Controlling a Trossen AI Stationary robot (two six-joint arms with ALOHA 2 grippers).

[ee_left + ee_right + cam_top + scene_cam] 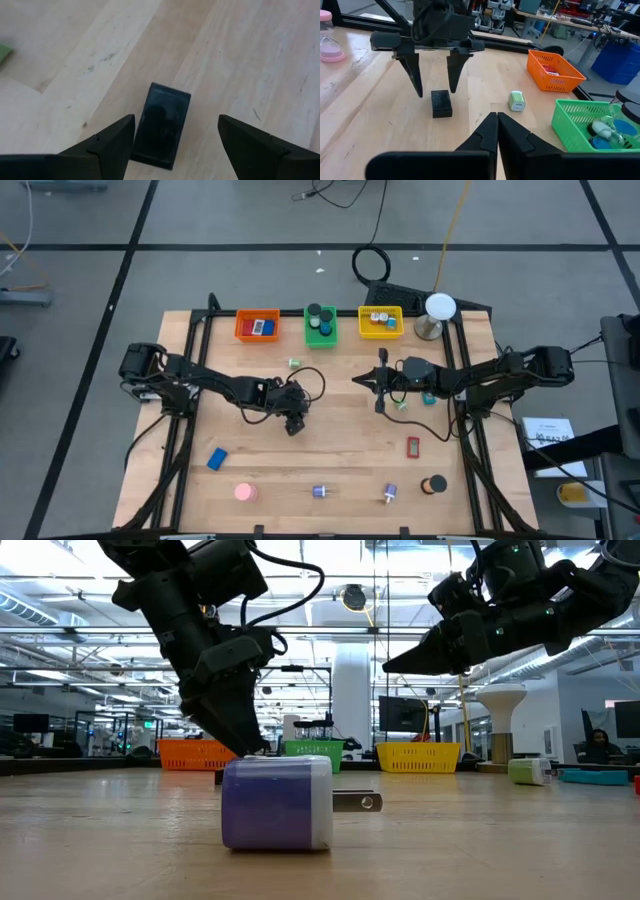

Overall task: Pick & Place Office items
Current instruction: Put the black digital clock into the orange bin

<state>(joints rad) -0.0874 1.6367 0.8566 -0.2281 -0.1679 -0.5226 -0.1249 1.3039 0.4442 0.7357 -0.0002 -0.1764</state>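
I judge the black block (162, 125), lying flat on the bench (340, 470) at centre frame beneath my left gripper (175, 132) with jaws spread, rigid, light, best pinched across its long sides.

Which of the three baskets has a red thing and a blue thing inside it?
The orange basket, the left one in the row seen from above. It holds a red piece and a blue piece side by side; the green basket has dark round pieces, the yellow basket pale ones.

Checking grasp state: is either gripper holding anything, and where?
Nothing held. Left gripper stands open over the black block, which lies on the table between its fingers. Right gripper is shut and empty.
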